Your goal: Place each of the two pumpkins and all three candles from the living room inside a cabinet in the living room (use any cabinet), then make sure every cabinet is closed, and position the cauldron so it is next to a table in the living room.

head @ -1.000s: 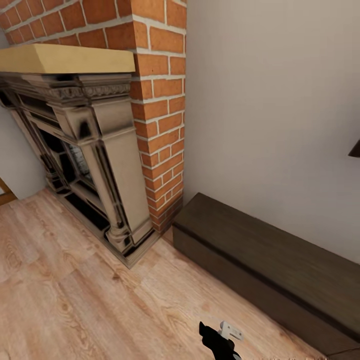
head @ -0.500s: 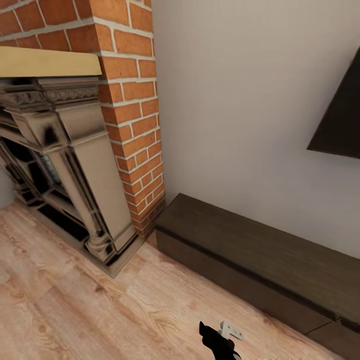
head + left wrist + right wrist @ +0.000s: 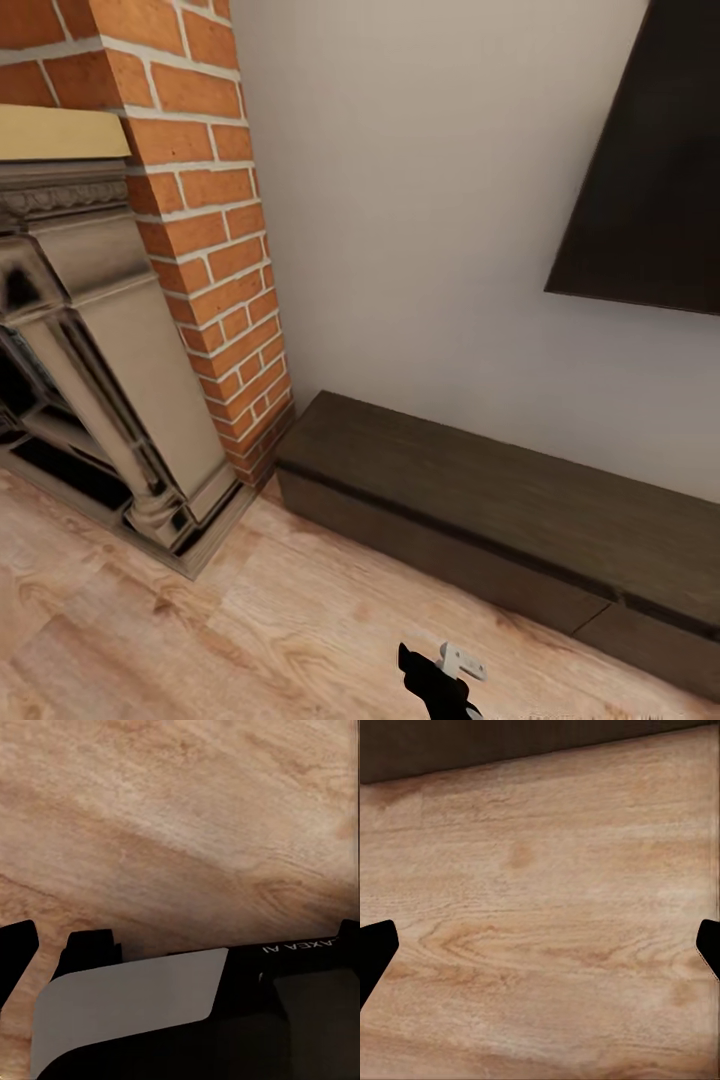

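Note:
The cabinet (image 3: 480, 490) is a long low dark-brown unit standing against the pale wall, right of the brick column. Its fronts look shut, with one seam showing near its right end. In the right wrist view its dark base (image 3: 510, 746) borders the wood floor. My right gripper (image 3: 540, 945) is open over bare floorboards, nothing between its fingertips. My left gripper (image 3: 181, 939) is open too, above floor and part of my own base. A black and white piece of an arm (image 3: 440, 680) shows low in the head view. Pumpkins, candles and cauldron are out of view.
An ornate grey-beige fireplace surround (image 3: 90, 380) with a yellow mantel stands at the left, beside a red brick column (image 3: 210, 230). A dark flat screen (image 3: 650, 170) hangs on the wall above the cabinet. Wood floor (image 3: 250, 620) spreads in front.
The head camera has swung to the right: the fireplace slid left, more of the cabinet and the wall screen came into view. The arm piece keeps its place in the picture.

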`<state>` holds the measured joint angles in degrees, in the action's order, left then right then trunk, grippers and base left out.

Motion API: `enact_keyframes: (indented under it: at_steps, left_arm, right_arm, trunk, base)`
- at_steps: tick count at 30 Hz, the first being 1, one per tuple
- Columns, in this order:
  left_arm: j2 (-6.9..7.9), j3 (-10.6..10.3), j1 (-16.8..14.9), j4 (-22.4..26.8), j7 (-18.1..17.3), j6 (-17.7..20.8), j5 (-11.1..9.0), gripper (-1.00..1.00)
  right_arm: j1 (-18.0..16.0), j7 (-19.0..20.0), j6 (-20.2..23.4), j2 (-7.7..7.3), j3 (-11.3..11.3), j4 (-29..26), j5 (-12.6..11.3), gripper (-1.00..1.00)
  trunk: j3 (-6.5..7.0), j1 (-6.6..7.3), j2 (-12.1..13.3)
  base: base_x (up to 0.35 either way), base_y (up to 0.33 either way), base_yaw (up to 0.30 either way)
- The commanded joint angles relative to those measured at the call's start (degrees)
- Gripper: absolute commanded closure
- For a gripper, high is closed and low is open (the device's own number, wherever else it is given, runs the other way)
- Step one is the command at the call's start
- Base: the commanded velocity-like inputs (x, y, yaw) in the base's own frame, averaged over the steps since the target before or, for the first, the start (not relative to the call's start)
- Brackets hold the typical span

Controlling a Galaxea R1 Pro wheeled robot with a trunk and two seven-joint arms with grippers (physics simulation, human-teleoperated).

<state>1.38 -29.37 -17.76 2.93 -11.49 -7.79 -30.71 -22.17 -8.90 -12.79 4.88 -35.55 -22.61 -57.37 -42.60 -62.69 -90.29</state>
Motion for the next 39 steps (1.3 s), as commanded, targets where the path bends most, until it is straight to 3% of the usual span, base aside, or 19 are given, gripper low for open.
enact_keyframes:
  at_steps: [1,22,25,28,31,35,39]
  left_arm:
    - [0.02,-0.5,0.0,0.0,-0.2,-0.2,-0.6,-1.00]
    - [0.09,0.2,0.1,0.1,-0.1,0.6,-0.8,-1.00]
    - [2.08,0.4,-0.1,0.4,-0.1,0.9,-1.1,-1.00]
    - [3.67,0.4,-0.4,0.7,0.8,1.2,-2.8,-1.00]
    - [4.70,0.4,-1.5,0.9,4.3,2.2,-5.3,-1.00]
    - [5.22,0.3,-5.3,4.1,11.4,3.0,-6.5,-1.00]
    - [5.22,0.3,-6.2,5.6,12.5,2.3,-6.6,-1.00]
  right_arm:
    - [-0.1,-0.3,-0.3,-0.03,-0.5,0.0,-0.5,-1.00]
    - [-0.1,-0.3,-0.3,-0.02,-0.5,0.0,-0.4,-1.00]
    - [0.0,-0.3,-0.3,0.03,-0.5,0.0,-0.4,-1.00]
    - [0.0,-0.3,-0.3,0.04,-0.5,0.0,-0.4,-1.00]
    - [-0.1,-0.3,-0.3,0.04,-0.5,0.0,-0.4,-1.00]
    - [-0.1,-0.3,-0.3,0.04,-0.5,0.0,-0.4,-1.00]
    - [-0.1,-0.3,-0.3,-0.02,-0.5,0.0,-0.4,-1.00]
  trunk:
    - [0.00,0.00,0.0]
    - [0.82,0.00,0.0]
    - [0.94,0.00,0.0]
    - [1.06,0.00,0.0]
    - [1.17,0.00,0.0]
    - [1.33,0.00,0.0]
    - [1.49,0.00,0.0]
  base:
    - [0.000,0.000,-0.266]
    - [0.000,0.000,-0.266]
    - [0.000,0.000,-0.266]
    - [0.000,0.000,-0.266]
    - [0.000,0.000,-0.266]
    - [0.000,0.000,-0.266]
    - [0.000,0.000,-0.266]
